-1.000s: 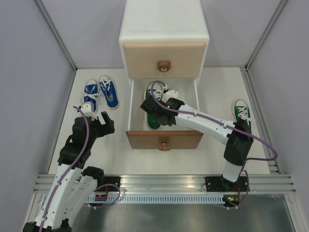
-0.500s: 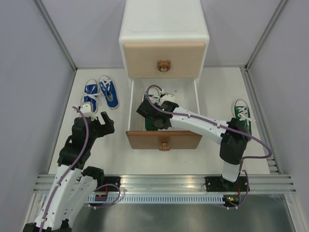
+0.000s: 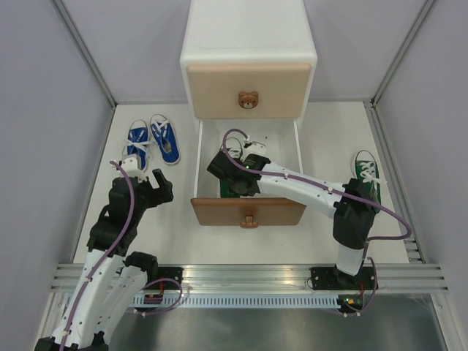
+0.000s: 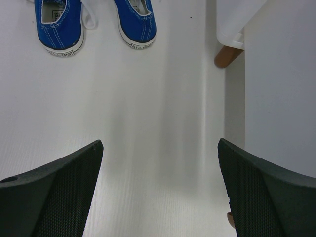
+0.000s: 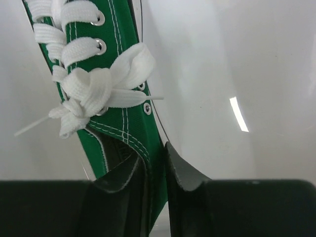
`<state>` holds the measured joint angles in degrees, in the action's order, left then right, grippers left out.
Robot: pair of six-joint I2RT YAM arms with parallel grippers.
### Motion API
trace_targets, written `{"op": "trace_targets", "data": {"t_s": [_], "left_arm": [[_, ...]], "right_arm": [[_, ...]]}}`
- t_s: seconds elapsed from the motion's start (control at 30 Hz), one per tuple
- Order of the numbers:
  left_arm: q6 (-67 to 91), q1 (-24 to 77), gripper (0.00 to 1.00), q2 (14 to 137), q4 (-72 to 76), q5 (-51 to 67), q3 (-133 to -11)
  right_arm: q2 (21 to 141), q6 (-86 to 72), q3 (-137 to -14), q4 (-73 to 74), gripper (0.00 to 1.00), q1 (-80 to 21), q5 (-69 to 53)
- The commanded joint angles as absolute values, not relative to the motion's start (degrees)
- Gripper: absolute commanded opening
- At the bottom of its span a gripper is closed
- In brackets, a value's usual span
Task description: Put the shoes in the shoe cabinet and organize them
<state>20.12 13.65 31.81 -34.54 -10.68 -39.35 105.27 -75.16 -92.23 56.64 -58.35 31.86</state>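
While the right gripper (image 5: 154, 165) pinches one green shoe (image 5: 118, 74) by its collar wall, the shoe sits in the open lower drawer (image 3: 248, 210) of the shoe cabinet (image 3: 248, 36), left side. Step: setting it down. Nxt, probably: release, then fetch the second green shoe (image 3: 368, 174). Left gripper (image 4: 158, 148) spread wide, holding nothing, near the blue shoes (image 4: 136, 19).

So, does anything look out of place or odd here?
Only this: one green shoe lies alone at far right, while the right gripper holds its mate in the open drawer. Nothing looks spilled or damaged.
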Motion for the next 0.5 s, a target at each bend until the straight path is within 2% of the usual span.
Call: {"op": "trace_targets", "data": {"t_s": [0.0, 0.47], "left_arm": [[18.99, 13.89, 1.00, 31.38, -32.96, -11.95, -39.55], [19.07, 13.89, 1.00, 31.02, -33.05, -12.22, -39.55]], "right_arm": [[102.48, -76.73, -91.41, 53.35, 0.28, -58.62, 33.49], [97.30, -71.11, -92.72, 50.98, 0.77, -59.50, 35.16]]}}
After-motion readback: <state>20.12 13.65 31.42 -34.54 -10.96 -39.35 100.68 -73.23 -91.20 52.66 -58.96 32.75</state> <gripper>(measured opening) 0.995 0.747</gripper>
